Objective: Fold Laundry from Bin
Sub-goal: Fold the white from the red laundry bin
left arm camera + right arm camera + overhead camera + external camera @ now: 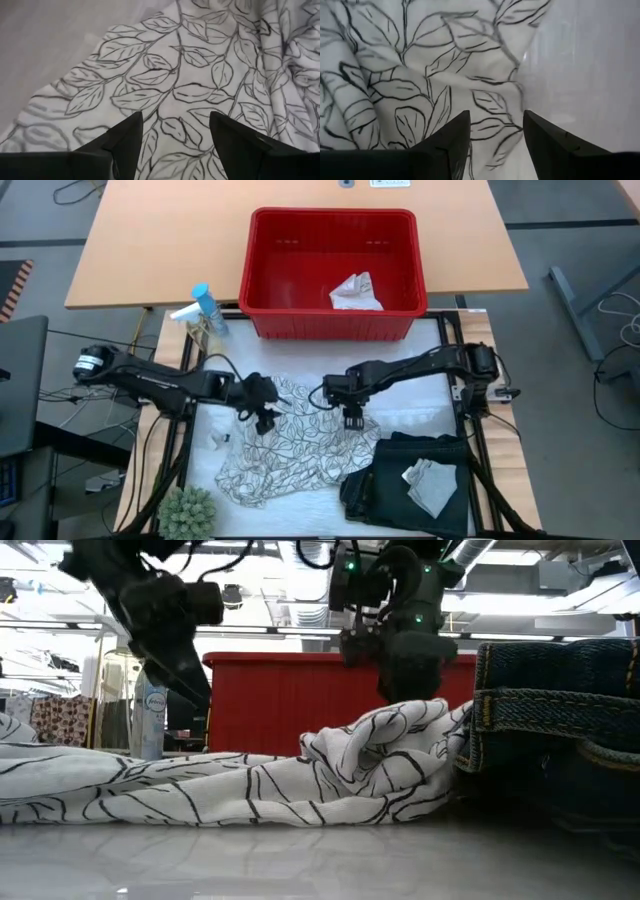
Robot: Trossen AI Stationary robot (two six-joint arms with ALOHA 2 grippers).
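The white-grey leaf-patterned cloth (290, 445) lies crumpled on the white table top; it also shows in the low view (250, 785). My left gripper (263, 420) is open over the cloth's left part (170, 85). My right gripper (352, 418) is open over its right edge (470, 75), close above a raised fold (400, 735). The dark garment (400, 480) lies folded at the near right. The red bin (335, 270) stands at the far side, a small whitish cloth (355, 292) on its floor.
A small grey folded cloth (430, 485) lies on the dark garment. A blue-and-white spray bottle (205, 310) stands left of the bin. A green plant (188, 515) sits at the near left corner. A small white scrap (218, 440) lies left of the patterned cloth.
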